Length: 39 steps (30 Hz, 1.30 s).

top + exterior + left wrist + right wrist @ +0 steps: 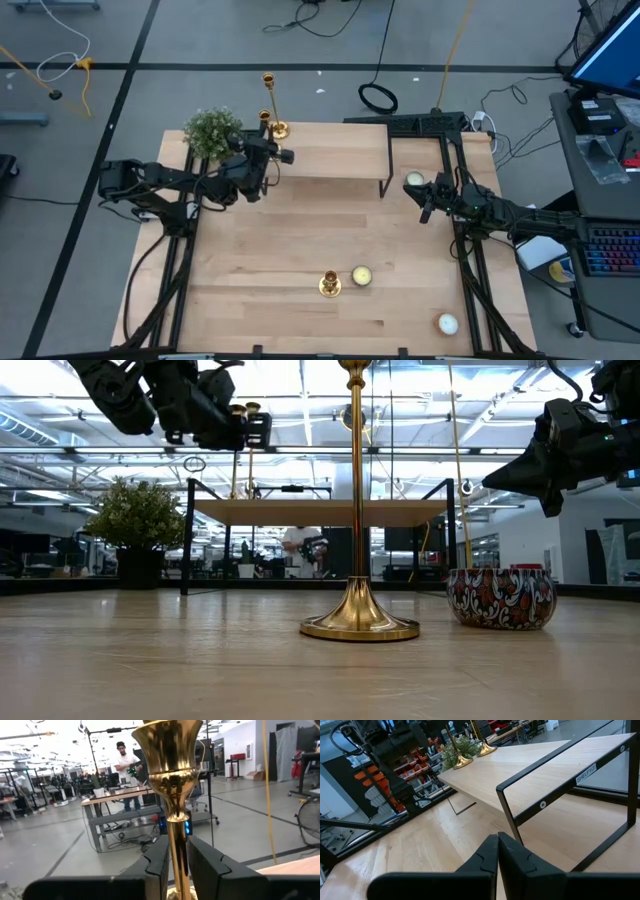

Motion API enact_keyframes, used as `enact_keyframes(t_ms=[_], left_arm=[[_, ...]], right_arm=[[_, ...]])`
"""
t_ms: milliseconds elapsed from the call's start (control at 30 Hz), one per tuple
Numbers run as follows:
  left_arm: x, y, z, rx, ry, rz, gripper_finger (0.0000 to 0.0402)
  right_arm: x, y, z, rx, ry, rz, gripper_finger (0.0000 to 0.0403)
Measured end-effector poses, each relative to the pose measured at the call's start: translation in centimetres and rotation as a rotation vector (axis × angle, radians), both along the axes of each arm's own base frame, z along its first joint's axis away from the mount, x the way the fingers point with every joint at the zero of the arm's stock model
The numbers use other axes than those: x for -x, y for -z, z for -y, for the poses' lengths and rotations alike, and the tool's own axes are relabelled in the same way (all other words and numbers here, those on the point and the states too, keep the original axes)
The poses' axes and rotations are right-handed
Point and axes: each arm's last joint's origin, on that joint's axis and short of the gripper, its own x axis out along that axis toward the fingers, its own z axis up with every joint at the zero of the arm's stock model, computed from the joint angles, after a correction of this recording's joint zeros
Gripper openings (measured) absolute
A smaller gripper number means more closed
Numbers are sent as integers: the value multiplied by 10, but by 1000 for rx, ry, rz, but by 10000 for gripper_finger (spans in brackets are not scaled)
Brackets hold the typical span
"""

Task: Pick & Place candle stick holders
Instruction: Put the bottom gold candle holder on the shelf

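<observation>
Three gold candle stick holders show. One stands on its round base near the table's front edge (330,284), and it fills the middle of the low view (356,510). A tall one (270,100) stands on the far left corner of the wooden shelf (330,150). A shorter one (264,118) is beside it, with its stem between the fingers of my left gripper (263,138), which is shut on it. Two gold bases rest on the shelf in the right wrist view (462,762). My right gripper (425,210) is shut and empty, near the shelf's right leg. My left gripper pinches the shorter candle stick holder's thin stem (177,851) between its two fingers, below the top cup (170,745). The fingers come level from the table's near side and lie across the stem. The holder is upright. Its base is partly hidden under the fingers in the left wrist view.
A potted plant (212,130) stands at the shelf's left end. A patterned candle tin (361,276) sits beside the front holder. White candles sit at the right (414,180) and front right (447,323). The shelf's black frame (555,795) is just ahead of my right gripper.
</observation>
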Motion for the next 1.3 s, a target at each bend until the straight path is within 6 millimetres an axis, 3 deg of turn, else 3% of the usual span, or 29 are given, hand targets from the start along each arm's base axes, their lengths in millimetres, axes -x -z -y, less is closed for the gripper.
enact_keyframes(t_ms=[267, 967, 1100, 1300], left_arm=[[0, 0, 0, -10, -5, -43, 72], [0, 0, 0, 14, -7, 50, 73], [1, 0, 0, 23, -15, 82, 100], [1, 0, 0, 23, -39, 63, 180]], right_arm=[[0, 0, 0, 0, 0, 0, 4], [0, 0, 0, 0, 0, 0, 4], [0, 0, 0, 0, 0, 0, 4], [0, 0, 0, 0, 0, 0, 4]])
